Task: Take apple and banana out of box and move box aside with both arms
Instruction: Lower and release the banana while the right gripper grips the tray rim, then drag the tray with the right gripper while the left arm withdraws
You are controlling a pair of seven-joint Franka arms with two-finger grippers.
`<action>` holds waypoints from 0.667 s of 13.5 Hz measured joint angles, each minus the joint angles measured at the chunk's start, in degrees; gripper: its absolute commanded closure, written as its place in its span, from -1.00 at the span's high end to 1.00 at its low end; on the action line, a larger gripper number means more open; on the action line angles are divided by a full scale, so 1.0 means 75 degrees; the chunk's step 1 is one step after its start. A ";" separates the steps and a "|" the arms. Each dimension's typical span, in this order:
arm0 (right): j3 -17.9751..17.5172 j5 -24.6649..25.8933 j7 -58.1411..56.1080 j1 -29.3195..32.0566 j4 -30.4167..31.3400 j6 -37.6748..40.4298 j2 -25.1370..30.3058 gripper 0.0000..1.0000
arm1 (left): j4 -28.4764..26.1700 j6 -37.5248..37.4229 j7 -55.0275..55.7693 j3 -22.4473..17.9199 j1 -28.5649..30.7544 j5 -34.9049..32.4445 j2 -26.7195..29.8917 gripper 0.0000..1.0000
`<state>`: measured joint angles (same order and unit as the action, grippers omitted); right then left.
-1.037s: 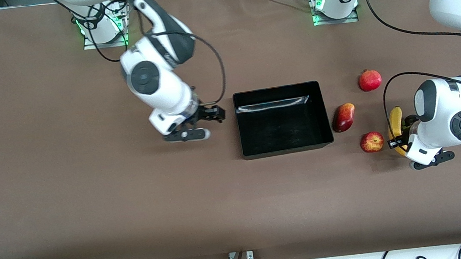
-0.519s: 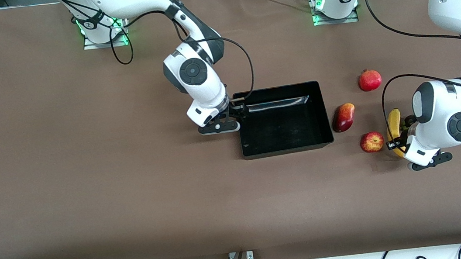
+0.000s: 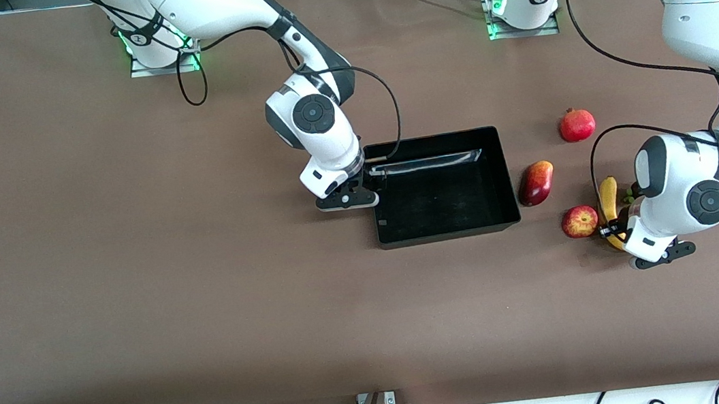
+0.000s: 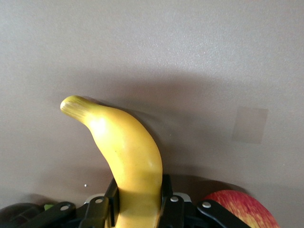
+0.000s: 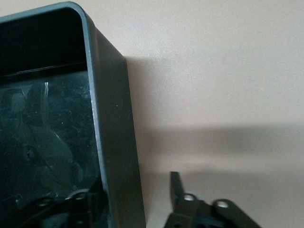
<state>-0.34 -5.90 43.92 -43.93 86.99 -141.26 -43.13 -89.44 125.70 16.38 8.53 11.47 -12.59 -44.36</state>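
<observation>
My left gripper [image 3: 614, 229] is shut on the yellow banana [image 3: 608, 197] and holds it low over the table beside the red-and-yellow apple [image 3: 580, 221]. In the left wrist view the banana [image 4: 124, 147] sticks out from between the fingers of my left gripper [image 4: 138, 190], and the apple [image 4: 244, 210] shows at the edge. The black box [image 3: 446, 235] stands mid-table, empty. My right gripper [image 3: 371, 184] is open and straddles the box wall at the right arm's end. In the right wrist view that wall [image 5: 114, 118] runs between the fingers of my right gripper [image 5: 133, 192], one inside and one outside.
A red mango [image 3: 536, 183] lies between the box and the apple. A red pomegranate [image 3: 577, 124] lies farther from the front camera than the mango. Bare brown table stretches toward the right arm's end and the front edge.
My right gripper has swung across to the box and come down over its wall. My left gripper has shifted the banana a little toward the apple.
</observation>
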 measured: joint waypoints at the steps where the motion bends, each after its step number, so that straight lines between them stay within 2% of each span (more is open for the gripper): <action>1: -0.0002 0.0000 0.0000 -0.0013 -0.0008 -0.0156 -0.0049 -1.00 | -0.0001 0.0015 0.0000 -0.0007 0.0000 -0.0003 -0.0008 0.90; 2: -0.0002 0.0000 0.0000 -0.0032 -0.0027 -0.0225 -0.0074 -1.00 | -0.0001 0.0045 0.0000 -0.0019 0.0001 -0.0033 -0.0032 1.00; 6: 0.0024 0.0049 0.0035 -0.0066 -0.0082 -0.0250 -0.0088 -1.00 | 0.0051 0.0008 0.0004 -0.0026 0.0006 -0.0138 -0.0035 1.00; 9: 0.0106 0.0074 0.0009 -0.0060 -0.0162 -0.0159 -0.0039 -1.00 | 0.0230 -0.0786 0.0003 -0.0021 0.0011 -0.0140 0.0390 1.00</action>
<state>0.45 -5.35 43.98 -44.38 85.77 -142.45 -43.42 -87.71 119.81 16.40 8.37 11.55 -13.64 -41.44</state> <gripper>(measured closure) 0.952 0.000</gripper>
